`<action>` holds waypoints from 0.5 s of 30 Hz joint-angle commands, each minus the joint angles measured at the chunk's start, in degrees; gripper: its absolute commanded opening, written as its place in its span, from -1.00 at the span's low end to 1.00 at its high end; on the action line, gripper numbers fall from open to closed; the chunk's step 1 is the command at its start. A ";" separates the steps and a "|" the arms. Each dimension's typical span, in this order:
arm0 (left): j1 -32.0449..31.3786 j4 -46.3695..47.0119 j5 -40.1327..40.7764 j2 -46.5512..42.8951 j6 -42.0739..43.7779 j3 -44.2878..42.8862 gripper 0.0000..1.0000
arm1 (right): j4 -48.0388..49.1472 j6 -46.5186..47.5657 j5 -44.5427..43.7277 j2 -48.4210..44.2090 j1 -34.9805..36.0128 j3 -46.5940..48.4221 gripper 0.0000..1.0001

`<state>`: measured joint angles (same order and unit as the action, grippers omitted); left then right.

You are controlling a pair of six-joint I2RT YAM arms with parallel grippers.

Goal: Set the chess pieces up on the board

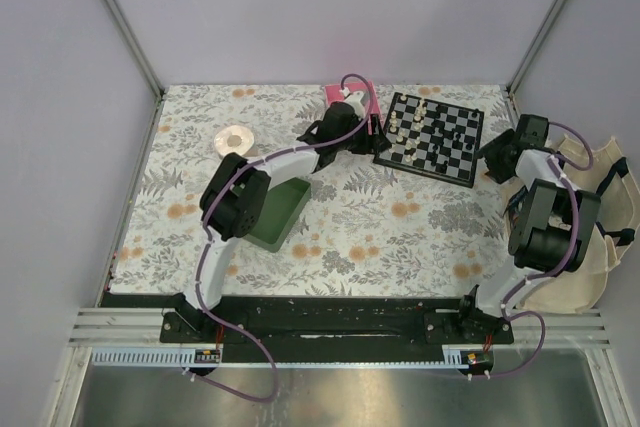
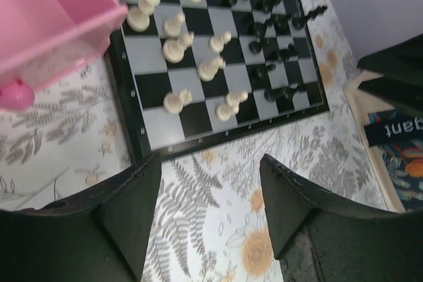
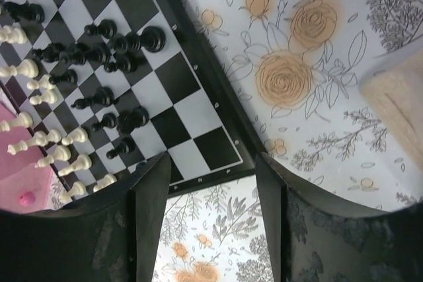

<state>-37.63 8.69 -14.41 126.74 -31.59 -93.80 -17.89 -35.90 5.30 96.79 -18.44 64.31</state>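
Left gripper (image 2: 210, 170) and right gripper (image 3: 213, 163), both spread and empty (floral table (image 2: 198, 229) shows between the fingers). Just beyond each lies the board (image 2: 157, 127), bearing cream chess pieces (image 2: 173, 100), then black chess pieces (image 2: 264, 70). A pink box (image 2: 46, 18) lies just left of the left gripper.

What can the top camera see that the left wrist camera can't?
Only the top camera shows the green tray and the round beige disc. Only the left wrist camera shows the little pink ball at the pink box edge. Both show the chessboard with its white pieces and black pieces, plus the flowery tablecloth.
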 commanded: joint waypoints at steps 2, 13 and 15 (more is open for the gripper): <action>1.33 -2.44 2.64 4.21 -2.41 -9.37 0.29 | 1.37 -0.57 2.26 4.62 -1.43 5.12 0.22; 2.47 -6.75 2.20 9.31 -5.67 -12.81 0.16 | 1.80 -0.93 4.63 9.29 -1.60 6.61 0.17; 2.38 -7.10 2.46 9.93 -5.85 -13.16 0.15 | 1.98 -1.19 4.98 9.29 -1.60 6.61 0.17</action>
<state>-35.07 1.65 -12.95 135.98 -36.07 -104.51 -17.19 -36.32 8.32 105.75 -19.88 69.10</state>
